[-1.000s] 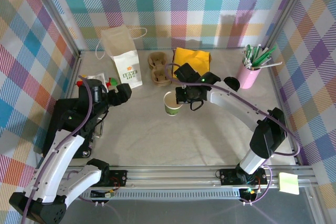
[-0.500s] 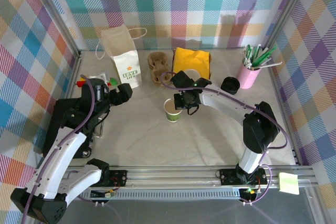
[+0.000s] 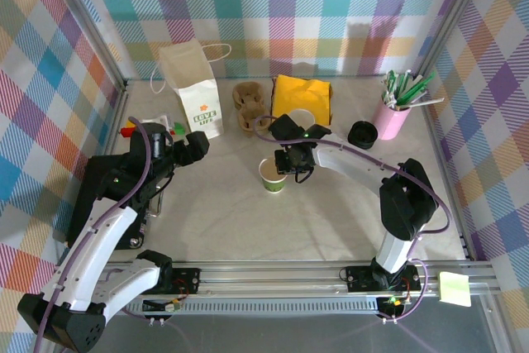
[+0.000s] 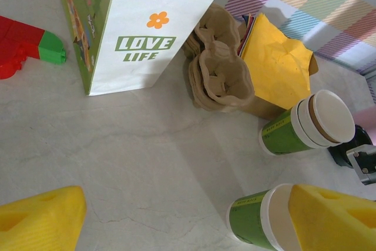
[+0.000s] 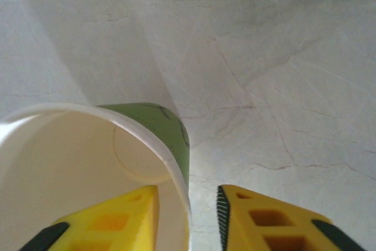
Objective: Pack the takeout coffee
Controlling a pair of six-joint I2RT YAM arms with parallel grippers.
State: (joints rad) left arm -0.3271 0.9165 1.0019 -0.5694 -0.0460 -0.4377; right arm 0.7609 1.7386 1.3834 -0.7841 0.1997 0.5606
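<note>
Paper, white at the rim and green below, the coffee cup [image 3: 271, 174] stands upright on the table [image 3: 248, 229] near the middle of the overhead view. From the right wrist it looks empty, its bottom showing pale inside.

At the bottom of that wrist view the right gripper [image 5: 187, 195] straddles the cup's wall, one of its yellow fingers [image 5: 264, 221] outside and the other inside. The jaws are parted narrowly, with a sliver of table showing between the outer finger and the wall, so nothing is clamped. Whether the inner finger touches the paper I cannot tell from this angle.

A stack of nested cups stands just up and right of the first in the left wrist view, in front of a yellow pouch [image 3: 302, 97]. The pulp tray [image 3: 250, 105] and the white paper bag [image 3: 194, 93] sit toward the upper left, well apart from the cup. The left gripper [image 4: 182, 207] hangs with its jaws wide and empty.

The likeliest trouble is a tip-over. So light a cup would go with the inner finger if the gripper pulled away sideways rather than straight up. A hard re-grip could also crease the thin rim.
</note>
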